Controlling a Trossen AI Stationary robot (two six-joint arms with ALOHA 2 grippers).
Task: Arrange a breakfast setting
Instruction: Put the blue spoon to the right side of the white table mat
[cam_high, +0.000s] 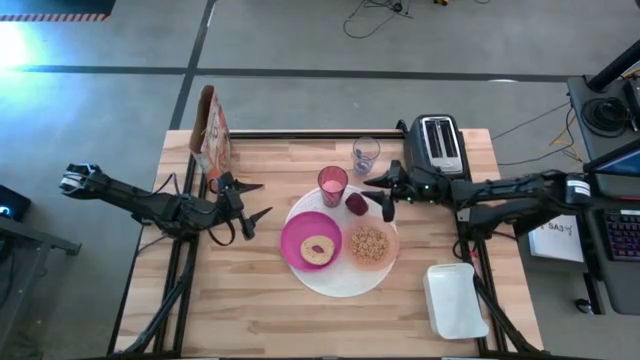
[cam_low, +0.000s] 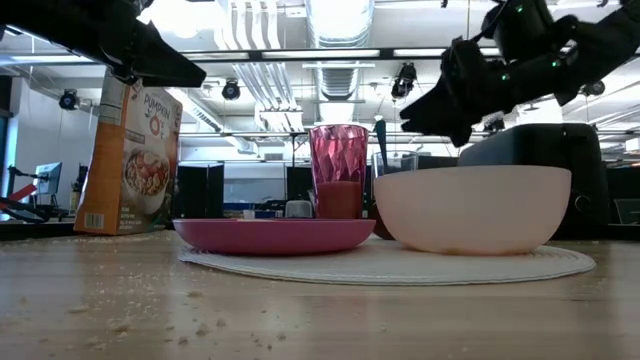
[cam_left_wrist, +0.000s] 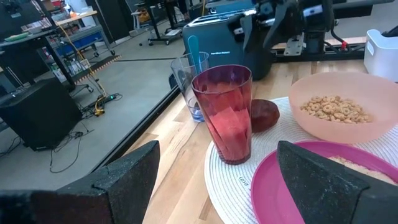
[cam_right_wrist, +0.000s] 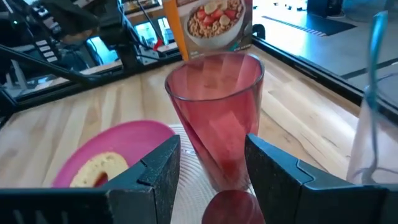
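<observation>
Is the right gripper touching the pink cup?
Apart. The right wrist view shows the right gripper open, with a clear gap around the pink cup ahead of it.

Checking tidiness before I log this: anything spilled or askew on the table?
Yes: pale crumbs are scattered over the wooden table in front of the white plate. The pink cup and peach bowl stand upright.

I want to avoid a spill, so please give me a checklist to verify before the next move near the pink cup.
1. Right gripper open above the dark red fruit: ok.
2. Left gripper open, apart from the magenta plate: ok.
3. Pink cup upright: ok.
4. Bagel on the magenta plate: ok.
5. Cereal in the peach bowl: ok.
6. Gap between right gripper and cup: ok.
</observation>
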